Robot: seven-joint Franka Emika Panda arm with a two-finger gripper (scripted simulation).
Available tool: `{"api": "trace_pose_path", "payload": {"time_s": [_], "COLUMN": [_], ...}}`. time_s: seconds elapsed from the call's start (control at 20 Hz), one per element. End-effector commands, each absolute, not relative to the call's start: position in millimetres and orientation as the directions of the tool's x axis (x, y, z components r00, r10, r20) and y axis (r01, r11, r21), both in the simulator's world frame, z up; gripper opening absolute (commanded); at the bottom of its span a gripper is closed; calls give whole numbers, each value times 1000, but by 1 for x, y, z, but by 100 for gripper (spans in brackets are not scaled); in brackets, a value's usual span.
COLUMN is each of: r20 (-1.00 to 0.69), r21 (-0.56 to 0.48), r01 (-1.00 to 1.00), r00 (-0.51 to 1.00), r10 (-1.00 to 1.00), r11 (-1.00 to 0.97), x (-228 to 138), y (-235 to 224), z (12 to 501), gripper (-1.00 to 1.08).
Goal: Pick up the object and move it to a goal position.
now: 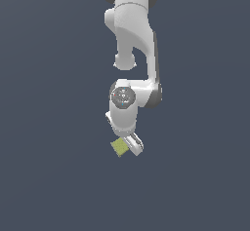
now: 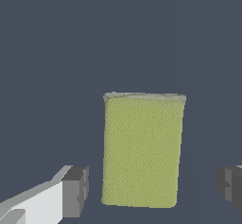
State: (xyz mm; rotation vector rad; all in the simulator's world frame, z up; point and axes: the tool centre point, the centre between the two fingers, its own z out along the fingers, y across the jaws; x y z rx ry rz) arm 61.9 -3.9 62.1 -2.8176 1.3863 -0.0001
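The robot's hand (image 2: 153, 190) stands wide open and empty, its fingers (image 2: 75, 190) straddling the yellow-green block (image 2: 142, 152), whose long axis runs between them.

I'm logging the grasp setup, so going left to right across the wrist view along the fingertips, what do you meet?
Finger → gap → block → gap → other finger.

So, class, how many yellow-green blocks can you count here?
1. The flat yellow-green rectangular block lies between the open white gripper fingers, touching neither. None other shows.
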Motion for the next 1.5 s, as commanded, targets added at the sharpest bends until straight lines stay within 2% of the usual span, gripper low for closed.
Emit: {"api": "trace_pose_path", "payload": {"time_s": [0.0, 0.3, 0.75, 1.05, 1.1, 1.45], "r20": [0, 0, 0, 0, 0, 0], "r21": [0, 0, 0, 0, 0, 0], "r01": [-802, -801, -803, -804, -804, -804], "r00": [598, 599, 595, 595, 595, 595], "r10": [-802, -801, -803, -804, -804, -804], "r11": [-598, -599, -595, -595, -595, -595], "x": [62, 62, 61, 62, 62, 62], "y": [-5, -5, -5, -5, -5, -5], "z": [60, 57, 17, 10, 10, 10], "gripper": [100, 100, 100, 100, -100, -100]}}
